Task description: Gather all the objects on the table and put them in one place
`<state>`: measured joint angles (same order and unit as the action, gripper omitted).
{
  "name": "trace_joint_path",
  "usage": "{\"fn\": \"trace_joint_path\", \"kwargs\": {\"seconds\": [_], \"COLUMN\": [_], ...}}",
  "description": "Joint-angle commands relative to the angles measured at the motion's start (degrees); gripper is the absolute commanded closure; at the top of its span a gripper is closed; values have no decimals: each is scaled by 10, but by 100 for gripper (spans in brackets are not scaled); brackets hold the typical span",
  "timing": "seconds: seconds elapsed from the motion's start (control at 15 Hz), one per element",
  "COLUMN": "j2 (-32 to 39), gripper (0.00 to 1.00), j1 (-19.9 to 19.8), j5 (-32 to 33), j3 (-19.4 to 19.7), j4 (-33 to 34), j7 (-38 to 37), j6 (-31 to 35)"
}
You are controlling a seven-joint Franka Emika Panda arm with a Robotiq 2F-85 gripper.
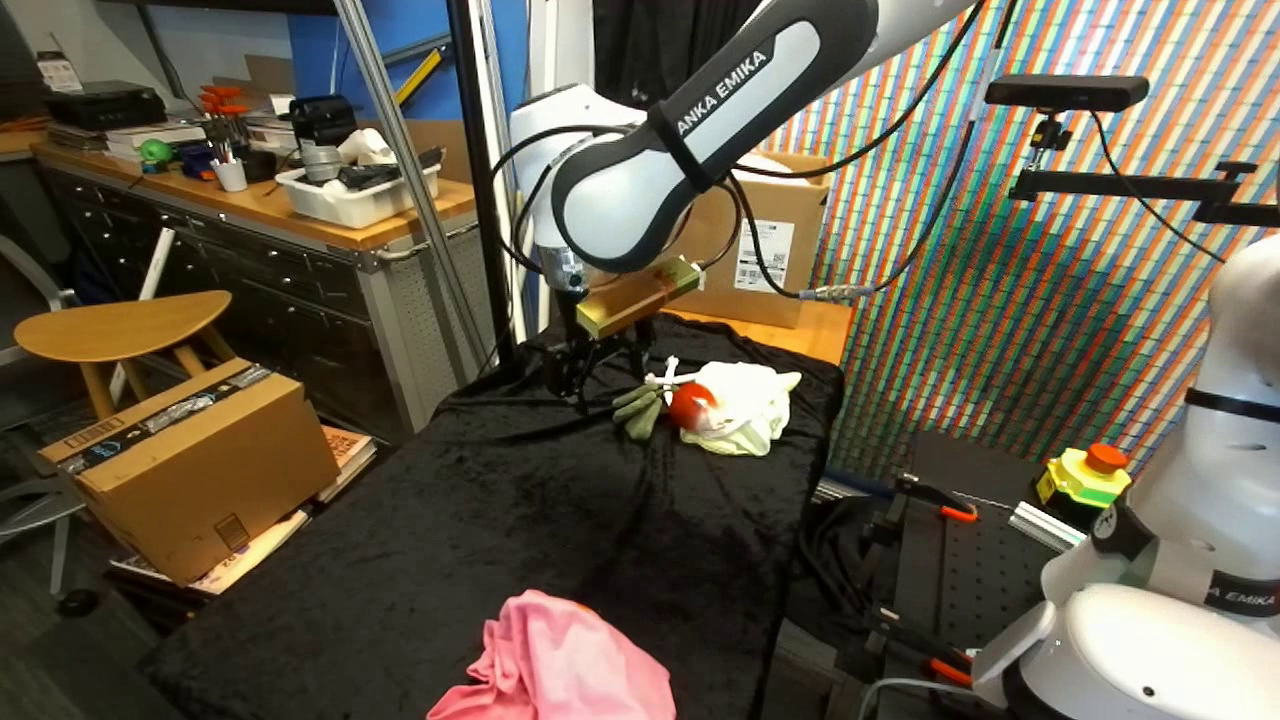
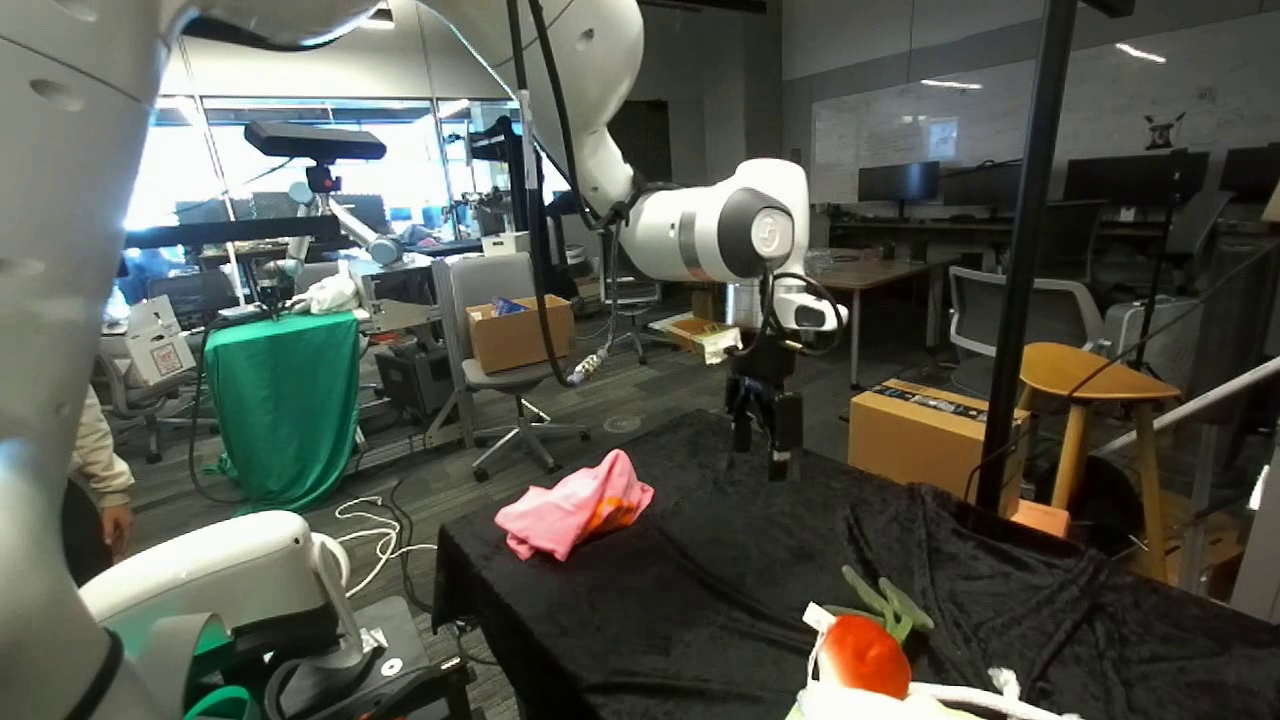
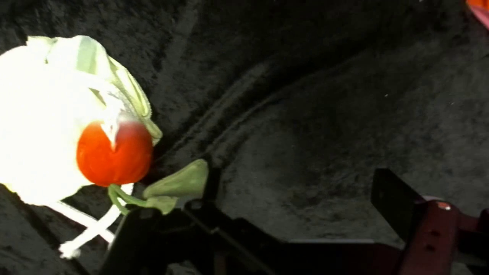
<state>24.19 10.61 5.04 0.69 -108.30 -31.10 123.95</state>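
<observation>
A pale bag-like cloth (image 1: 740,400) with white cords lies on the black-covered table (image 1: 600,520). A red round tomato-like object (image 1: 692,406) rests against it, with green leaves (image 1: 640,412) beside it. In the wrist view the pale cloth (image 3: 42,126), red object (image 3: 114,158) and leaves (image 3: 179,185) are at left. A crumpled pink cloth (image 1: 565,660) lies at the table's far end from them; it also shows in an exterior view (image 2: 575,510). My gripper (image 3: 300,183) is open and empty, pointing down above the black cloth beside the leaves. The gripper also shows in both exterior views (image 1: 608,385) (image 2: 762,455).
A cardboard box (image 1: 200,470) and a wooden stool (image 1: 125,325) stand beside the table. A large cardboard box (image 1: 760,240) stands at one table end. A black pole (image 2: 1025,260) rises by the table edge. Another white robot arm (image 1: 1140,640) stands nearby.
</observation>
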Motion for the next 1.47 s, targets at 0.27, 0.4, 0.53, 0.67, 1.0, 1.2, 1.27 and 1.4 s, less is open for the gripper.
{"fn": "trace_joint_path", "kwargs": {"seconds": [0.27, 0.4, 0.53, 0.67, 1.0, 1.2, 1.27, 1.4], "j2": [86, 107, 122, 133, 149, 164, 172, 188], "gripper": [0, 0, 0, 0, 0, 0, 0, 0], "j1": [34, 29, 21, 17, 0, 9, 18, 29], "j5": [7, -12, -33, -53, -114, -125, -119, -108], "j3": [-58, -79, -100, -119, -167, -169, -163, -155], "j4": [75, 90, 101, 110, 136, 155, 162, 173], "j7": [147, 203, 257, 311, 430, 445, 433, 418], "j6": [9, -4, -14, -21, -73, -92, -81, -66]}}
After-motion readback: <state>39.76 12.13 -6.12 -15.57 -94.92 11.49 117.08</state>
